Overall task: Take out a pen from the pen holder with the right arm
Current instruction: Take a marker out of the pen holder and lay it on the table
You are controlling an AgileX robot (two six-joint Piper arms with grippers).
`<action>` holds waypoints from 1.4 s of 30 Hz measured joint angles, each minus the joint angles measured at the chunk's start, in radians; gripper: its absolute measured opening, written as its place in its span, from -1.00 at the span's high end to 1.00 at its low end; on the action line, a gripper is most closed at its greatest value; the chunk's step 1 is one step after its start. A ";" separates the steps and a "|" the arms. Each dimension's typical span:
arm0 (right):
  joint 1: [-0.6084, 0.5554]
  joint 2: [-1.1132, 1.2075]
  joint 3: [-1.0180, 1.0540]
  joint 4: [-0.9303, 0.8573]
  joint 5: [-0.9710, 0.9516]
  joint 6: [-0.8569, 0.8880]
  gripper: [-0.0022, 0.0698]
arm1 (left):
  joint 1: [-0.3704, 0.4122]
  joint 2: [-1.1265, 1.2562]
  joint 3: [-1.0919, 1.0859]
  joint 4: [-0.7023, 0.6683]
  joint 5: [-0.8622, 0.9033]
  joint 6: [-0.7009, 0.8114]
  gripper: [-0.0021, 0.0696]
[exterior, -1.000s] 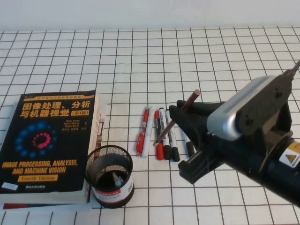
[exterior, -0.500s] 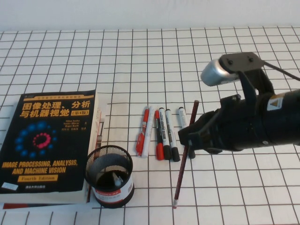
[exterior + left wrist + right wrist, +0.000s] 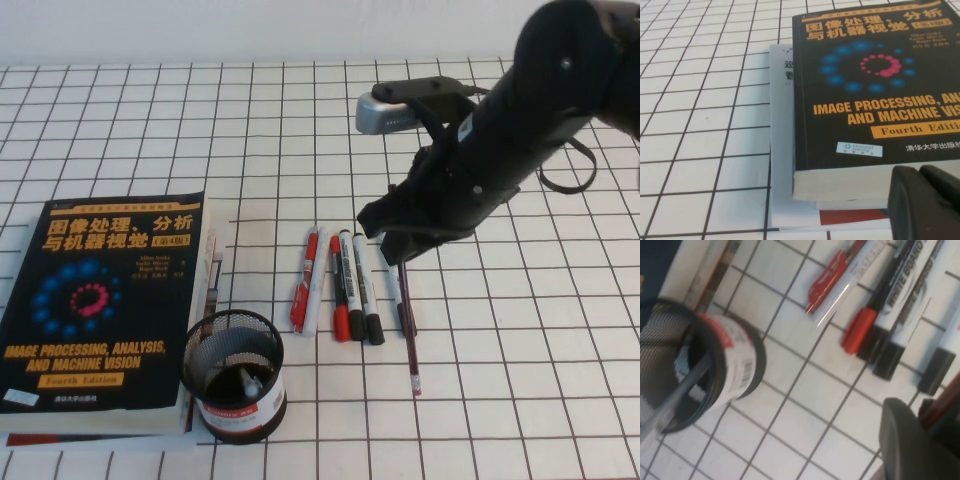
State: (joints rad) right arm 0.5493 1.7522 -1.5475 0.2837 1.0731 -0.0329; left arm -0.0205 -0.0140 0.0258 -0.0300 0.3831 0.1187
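White worktop with a black grid in front of us, pale wall behind. On the robot's left lies the black book (image 3: 100, 300), stacked on a white one. At its near right corner stands the black mesh pen holder (image 3: 262, 395), and we can see a grey pen (image 3: 248, 380) leaning inside. In the middle, a row of markers (image 3: 340, 285) lies side by side. Over their far right end hangs the right end effector (image 3: 398, 245), fingers clamped on the dark red pen (image 3: 409, 335). The pen is out of the holder and runs toward the robot, just right of the last marker. We can't tell if its tip touches. The left end effector (image 3: 919, 172) sits off to the left short of the book's near edge, its fingers together.
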 joint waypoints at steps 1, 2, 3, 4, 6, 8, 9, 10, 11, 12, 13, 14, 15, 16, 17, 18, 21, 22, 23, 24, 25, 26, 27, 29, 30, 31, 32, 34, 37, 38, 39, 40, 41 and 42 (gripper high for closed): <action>-0.008 0.038 -0.052 0.000 0.032 0.002 0.85 | 0.000 0.000 0.000 0.000 0.000 0.000 0.95; -0.013 0.068 -0.078 0.000 0.049 0.002 0.85 | 0.000 0.000 0.000 0.000 0.000 0.000 0.95; -0.020 0.098 -0.121 0.000 0.075 0.002 0.85 | 0.000 0.000 0.000 0.000 0.000 0.000 0.95; -0.029 0.142 -0.162 0.000 0.099 0.002 0.85 | 0.000 0.000 0.000 0.000 0.000 0.000 0.95; -0.040 0.206 -0.239 0.000 0.133 0.002 0.85 | 0.000 0.000 0.000 0.000 0.000 0.000 0.95; -0.050 0.272 -0.303 0.000 0.143 0.002 0.85 | 0.000 0.000 0.000 0.000 0.000 0.000 0.95; -0.055 0.301 -0.335 0.002 0.146 0.002 0.85 | 0.000 0.000 0.000 0.000 0.000 0.000 0.95; -0.058 0.328 -0.365 0.006 0.147 0.002 0.85 | 0.000 0.000 0.000 0.000 0.000 0.000 0.95; -0.060 0.354 -0.392 0.011 0.147 0.002 0.85 | 0.000 0.000 0.000 0.000 0.000 0.000 0.95; -0.062 0.372 -0.412 0.016 0.149 0.002 0.85 | 0.000 0.000 0.000 0.000 0.000 0.000 0.95; -0.065 0.393 -0.435 0.022 0.149 0.002 0.85 | 0.000 0.000 0.000 0.000 0.000 0.000 0.95; -0.066 0.412 -0.455 0.027 0.150 0.002 0.85 | 0.000 0.000 0.000 0.000 0.000 0.000 0.95; -0.067 0.430 -0.472 0.027 0.152 0.002 0.85 | 0.000 0.000 0.000 0.000 0.000 0.000 0.95; -0.070 0.444 -0.487 0.027 0.152 0.002 0.85 | 0.000 0.000 0.000 0.000 0.000 0.000 0.95; -0.071 0.459 -0.498 0.029 0.152 0.002 0.85 | 0.000 0.000 0.000 0.000 0.000 0.000 0.95; -0.073 0.471 -0.504 0.032 0.152 0.004 0.85 | 0.000 0.000 0.000 0.000 0.000 0.000 0.95; -0.082 0.501 -0.517 0.048 0.145 0.008 0.85 | 0.000 0.000 0.000 0.000 0.000 0.000 0.95; -0.086 0.508 -0.519 0.050 0.144 0.010 0.85 | 0.000 0.000 0.000 0.000 0.000 0.000 0.95; -0.088 0.517 -0.522 0.054 0.143 0.010 0.85 | 0.000 0.000 0.000 0.000 0.000 0.000 0.95; -0.090 0.523 -0.522 0.054 0.143 0.012 0.85 | 0.000 0.000 0.000 0.000 0.000 0.000 0.95; -0.095 0.529 -0.522 0.057 0.143 0.014 0.85 | 0.000 0.000 0.000 0.000 0.000 0.000 0.95; -0.097 0.536 -0.522 0.057 0.143 0.016 0.85 | 0.000 0.000 0.000 0.000 0.000 0.000 0.95; -0.100 0.538 -0.522 0.058 0.143 0.016 0.85 | 0.000 0.000 0.000 0.000 0.000 0.000 0.95; -0.102 0.544 -0.522 0.062 0.143 0.019 0.85 | 0.000 0.000 0.000 0.000 0.000 0.000 0.95; -0.102 0.547 -0.522 0.062 0.143 0.019 0.85 | 0.000 0.000 0.000 0.000 0.000 0.000 0.95; -0.104 0.547 -0.522 0.062 0.143 0.021 0.85 | 0.000 0.000 0.000 0.000 0.000 0.000 0.95; -0.104 0.547 -0.522 0.062 0.143 0.021 0.84 | 0.000 0.000 0.000 0.000 0.000 0.000 0.95; -0.105 0.547 -0.522 0.060 0.136 0.021 0.77 | 0.000 0.000 0.000 0.000 0.000 0.000 0.95; -0.106 0.547 -0.522 0.058 0.119 0.019 0.51 | 0.000 0.000 0.000 0.000 0.000 0.000 0.95; -0.108 0.547 -0.522 0.058 0.115 0.017 0.39 | 0.000 0.000 0.000 0.000 0.000 0.000 0.95; -0.108 0.547 -0.522 0.058 0.113 0.017 0.27 | 0.000 0.000 0.000 0.000 0.000 0.000 0.95; -0.108 0.547 -0.522 0.058 0.113 0.017 0.15 | 0.000 0.000 0.000 0.000 0.000 0.000 0.95; -0.108 0.547 -0.522 0.058 0.113 0.017 0.06 | 0.000 0.000 0.000 0.000 0.000 0.000 0.95; -0.108 0.547 -0.522 0.058 0.113 0.017 0.00 | 0.000 0.000 0.000 0.000 0.000 0.000 0.95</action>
State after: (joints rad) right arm 0.4409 2.2988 -2.0692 0.3415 1.1860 -0.0156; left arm -0.0205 -0.0140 0.0258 -0.0300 0.3831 0.1187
